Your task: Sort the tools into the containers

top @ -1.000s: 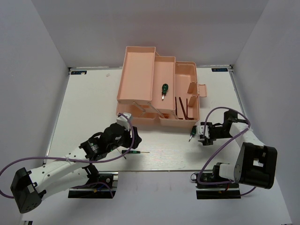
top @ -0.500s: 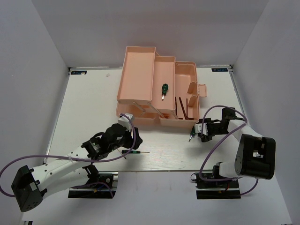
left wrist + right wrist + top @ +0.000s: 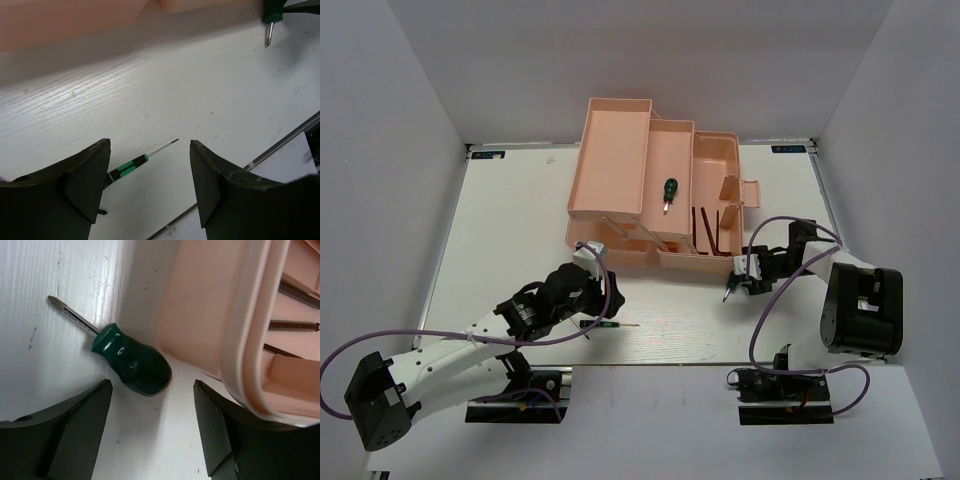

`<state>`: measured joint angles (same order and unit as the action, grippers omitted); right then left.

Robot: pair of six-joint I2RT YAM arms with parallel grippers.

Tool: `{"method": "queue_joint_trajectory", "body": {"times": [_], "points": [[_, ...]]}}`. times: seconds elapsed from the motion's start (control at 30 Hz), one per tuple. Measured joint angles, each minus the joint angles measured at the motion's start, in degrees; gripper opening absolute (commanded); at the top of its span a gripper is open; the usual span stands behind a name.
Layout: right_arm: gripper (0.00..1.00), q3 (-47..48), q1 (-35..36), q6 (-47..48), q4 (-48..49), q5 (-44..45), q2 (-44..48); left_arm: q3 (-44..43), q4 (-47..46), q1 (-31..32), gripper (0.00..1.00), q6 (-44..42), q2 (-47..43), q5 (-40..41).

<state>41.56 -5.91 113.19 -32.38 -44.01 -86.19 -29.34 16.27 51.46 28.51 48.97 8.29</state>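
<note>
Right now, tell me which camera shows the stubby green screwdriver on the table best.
The right wrist view: the stubby green screwdriver lies large and whole beside the toolbox. The top external view shows only a small green speck; the left wrist view catches just its shaft and handle end at the frame edge.

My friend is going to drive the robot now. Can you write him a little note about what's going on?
Left gripper: fingers open, empty, hovering over the slim black-and-green screwdriver lying on the table.
Right gripper: fingers open, empty, above the loose stubby green screwdriver, which lies on the table beside the pink toolbox.
Done: the other stubby green screwdriver is in the middle tray; dark hex keys are in the right compartment.
Left: pick up both table screwdrivers and put them in the trays.
</note>
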Motion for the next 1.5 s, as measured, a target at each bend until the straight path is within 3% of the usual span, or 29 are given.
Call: {"method": "queue_joint_trajectory", "body": {"times": [0.63,0.97,1.3,1.4,1.5], "points": [[0.61,-2.0,3.2,0.2,-9.0,1.3,1.3,0.0,0.0,0.0,0.75,0.1,-0.1,-0.3],[0.68,-3.6,3.4,0.2,-15.7,5.1,4.5,0.8,0.0,0.0,0.75,0.1,-2.4,-0.4],[0.7,-4.8,5.3,0.1,-14.1,3.4,4.9,0.8,-0.1,0.0,0.75,0.7,-2.2,-0.9],[0.64,-5.1,6.7,-0.2,-13.3,2.9,5.0,0.8,-0.1,0.0,0.75,0.9,-1.9,-0.9],[0.52,-5.0,8.0,-0.3,-13.0,3.2,4.8,0.9,-0.1,0.0,0.75,0.9,-1.9,-1.0]]}}
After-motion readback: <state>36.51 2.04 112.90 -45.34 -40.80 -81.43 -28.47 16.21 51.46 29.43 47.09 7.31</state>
